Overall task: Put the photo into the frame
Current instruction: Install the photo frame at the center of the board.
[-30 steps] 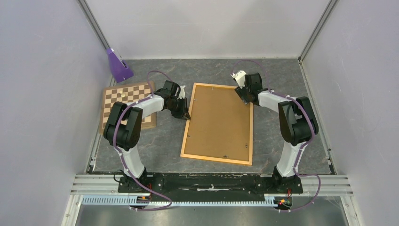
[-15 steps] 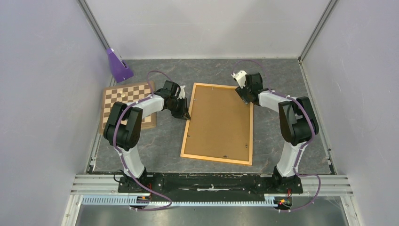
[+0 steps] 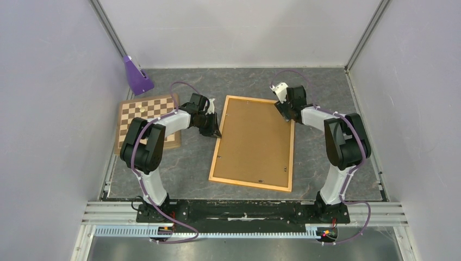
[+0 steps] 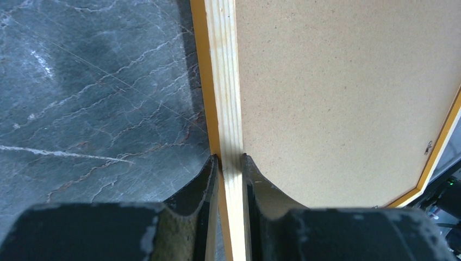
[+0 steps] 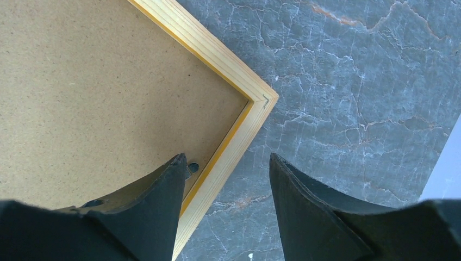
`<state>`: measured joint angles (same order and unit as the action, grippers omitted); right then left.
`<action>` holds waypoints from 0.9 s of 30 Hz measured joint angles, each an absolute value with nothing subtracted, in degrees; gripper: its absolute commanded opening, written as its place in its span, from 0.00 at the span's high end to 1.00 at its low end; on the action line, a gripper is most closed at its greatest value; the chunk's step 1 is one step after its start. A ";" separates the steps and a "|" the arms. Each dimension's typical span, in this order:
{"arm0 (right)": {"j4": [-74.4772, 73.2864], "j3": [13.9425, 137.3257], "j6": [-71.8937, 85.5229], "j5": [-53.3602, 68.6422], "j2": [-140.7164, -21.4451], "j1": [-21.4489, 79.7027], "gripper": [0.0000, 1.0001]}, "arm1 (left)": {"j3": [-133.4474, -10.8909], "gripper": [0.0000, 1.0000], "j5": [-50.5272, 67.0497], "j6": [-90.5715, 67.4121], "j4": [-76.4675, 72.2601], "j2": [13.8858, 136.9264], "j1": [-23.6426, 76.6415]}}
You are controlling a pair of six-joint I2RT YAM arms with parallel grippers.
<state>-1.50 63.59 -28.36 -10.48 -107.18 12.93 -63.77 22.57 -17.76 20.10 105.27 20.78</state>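
- Top external view shows your left gripper (image 3: 214, 130) coming in from the left. The elbow is folded back toward the near edge and the forearm passes over the right edge of the chessboard (image 3: 142, 117). The gripper meets the frame (image 3: 253, 141) on its left rail, closer to the far end than the near one.
- Left wrist view: the two black fingers (image 4: 200, 182) are drawn in narrow, one on each side of that pale rail and pinching it. The outer finger is over the grey marbled table (image 4: 81, 98) and the inner one is over the brown back board.
- Your right gripper (image 3: 286, 112) reaches in from the right. The elbow is bent and the forearm angles toward the far left, ending at the frame's far right corner.
- Right wrist view: the jaws stand wide apart, astride the right rail just short of that corner. One finger (image 5: 157, 198) is over the back board and the other is over bare table. You cannot tell whether either one touches.
- The frame lies flat and back-up in the middle of the table. Its long sides run near to far, and it is slightly skewed so the near end sits a little to the left.
- Its rails are thin, light orange on the outer edge, with pale grained wood on the upturned face. The back is plain brown fibreboard with a few small dark fittings close to the near and right rails.
- The chessboard lies by the left edge, and a purple wedge-shaped object (image 3: 137, 76) stands at the far left corner.
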 measured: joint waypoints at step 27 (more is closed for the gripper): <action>-1.54 63.07 -28.67 -9.91 -106.69 10.74 0.41 | -63.31 0.98 20.93 -20.38 19.07 105.16 21.12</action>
<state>-1.54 63.07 -28.67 -9.91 -106.69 10.74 -63.31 20.93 -20.38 19.07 105.16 21.12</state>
